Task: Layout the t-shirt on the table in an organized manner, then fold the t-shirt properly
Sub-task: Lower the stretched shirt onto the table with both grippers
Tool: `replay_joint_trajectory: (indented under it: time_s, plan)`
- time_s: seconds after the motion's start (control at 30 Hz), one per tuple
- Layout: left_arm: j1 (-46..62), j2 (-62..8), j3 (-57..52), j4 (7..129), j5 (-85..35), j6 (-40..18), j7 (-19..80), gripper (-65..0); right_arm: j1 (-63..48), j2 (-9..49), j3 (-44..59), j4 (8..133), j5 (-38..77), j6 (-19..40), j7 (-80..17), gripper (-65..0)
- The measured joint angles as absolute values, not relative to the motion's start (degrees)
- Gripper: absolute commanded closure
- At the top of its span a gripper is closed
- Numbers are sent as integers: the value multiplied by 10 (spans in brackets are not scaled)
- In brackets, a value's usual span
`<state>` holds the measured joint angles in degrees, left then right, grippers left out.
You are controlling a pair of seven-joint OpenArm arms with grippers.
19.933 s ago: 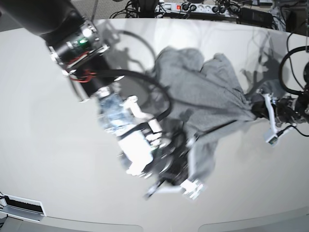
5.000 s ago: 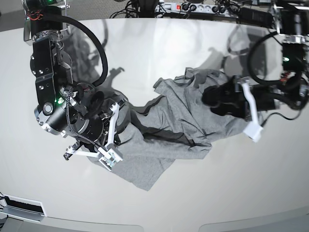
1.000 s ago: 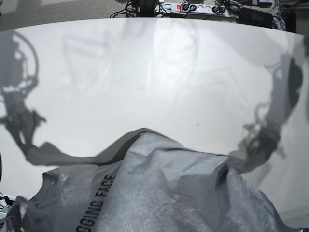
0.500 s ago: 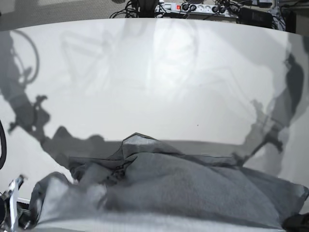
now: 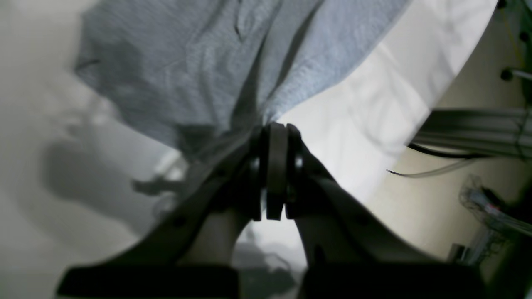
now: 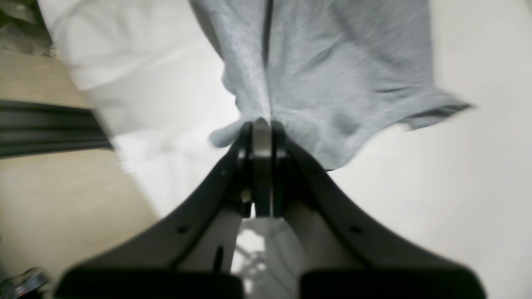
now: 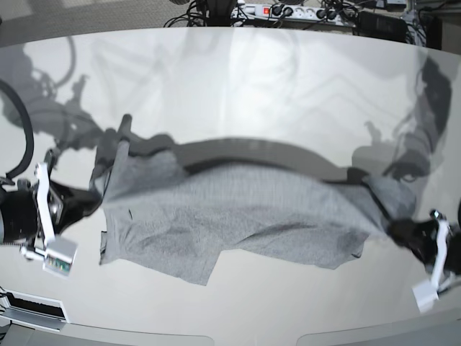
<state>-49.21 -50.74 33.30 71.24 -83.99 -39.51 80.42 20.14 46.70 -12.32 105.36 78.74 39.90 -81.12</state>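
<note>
Half a second ago the t-shirt bunched near the camera; now it hangs stretched across the table. My left gripper and right gripper, 2 pincers clamped on opposite edges, keep it taut for laying flat.

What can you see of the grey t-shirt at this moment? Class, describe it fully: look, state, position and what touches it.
The t-shirt is heather-grey knit cotton by its look, with darker hems. It is stretched sideways above the white table, rumpled, with diagonal creases and a sagging lower edge. No lettering shows on the side in view. The right gripper is shut on one end, the left gripper on the other, each pinching a bunched fold. Whether its lower edge touches the tabletop cannot be told.
</note>
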Motion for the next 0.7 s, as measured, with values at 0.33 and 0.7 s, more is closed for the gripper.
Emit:
replay_joint_trajectory:
  time_s: [0.33,0.7]
  plan:
    - [-358,-508,334,786,-840,-395,804,0,120,515,-123,1054,840,399,-809,0]
    - [-213,-543,334,846,-840,-397,800,0,-44,517,-124,1054,815,399,-800,0]
